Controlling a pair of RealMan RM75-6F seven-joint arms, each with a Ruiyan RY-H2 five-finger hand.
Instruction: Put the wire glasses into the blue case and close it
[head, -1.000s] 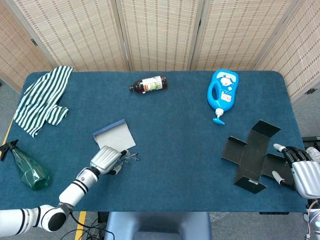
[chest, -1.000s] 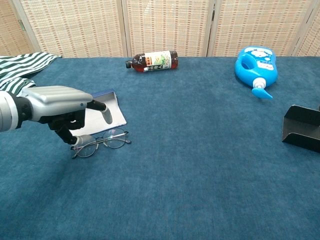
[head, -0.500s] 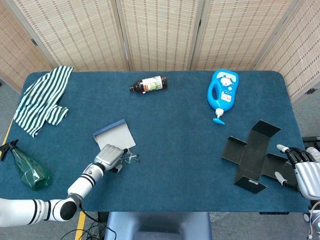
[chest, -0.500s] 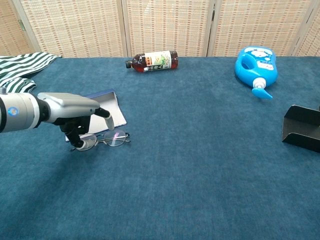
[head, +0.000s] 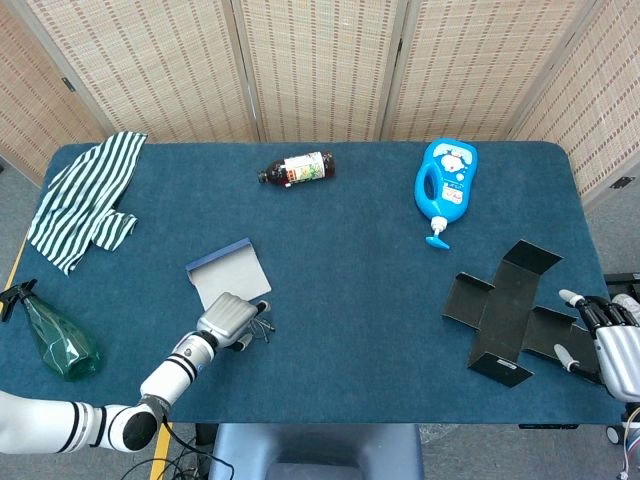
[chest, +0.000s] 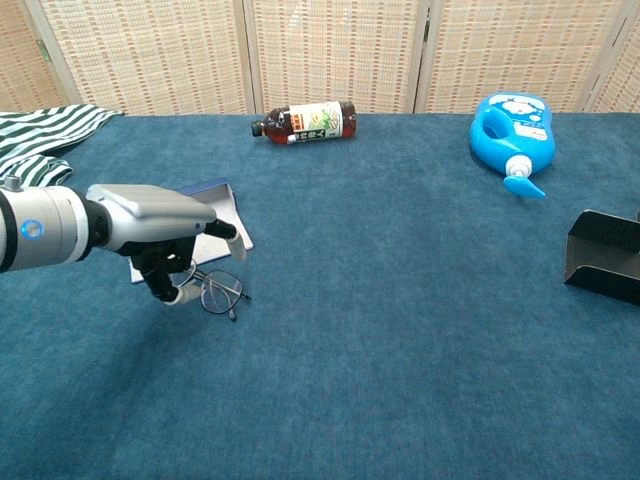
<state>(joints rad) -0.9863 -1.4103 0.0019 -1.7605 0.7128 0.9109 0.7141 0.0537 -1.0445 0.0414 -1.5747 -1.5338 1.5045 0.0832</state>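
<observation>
From the head view, the left hand (head: 229, 318) sits low over the wire glasses (head: 262, 325), which poke out just right of its fingers, right beside the near edge of the open blue case (head: 228, 273); the palm hides the contact, so from up here I cannot tell whether anything is pinched. Far across the table (head: 360, 230), the right hand (head: 610, 345) rests at the corner by the flattened black box (head: 505, 310), fingers apart and holding nothing. Down to the chest view, and this tells more: the left hand (chest: 165, 235) has its fingertips (chest: 176, 295) on the near rim of the wire glasses (chest: 222, 293), and the frame looks skewed and partly tipped off the cloth, but the fingers are still apart, not pinching it. Here is the danger: thin wire held at one rim could swivel or slip free on the lift, or a temple could snag the blue case (chest: 205, 225) wall and miss the tray. This view shows the tilt and the parted fingers; it leaves out the right hand entirely, while both views show the case lying open.
</observation>
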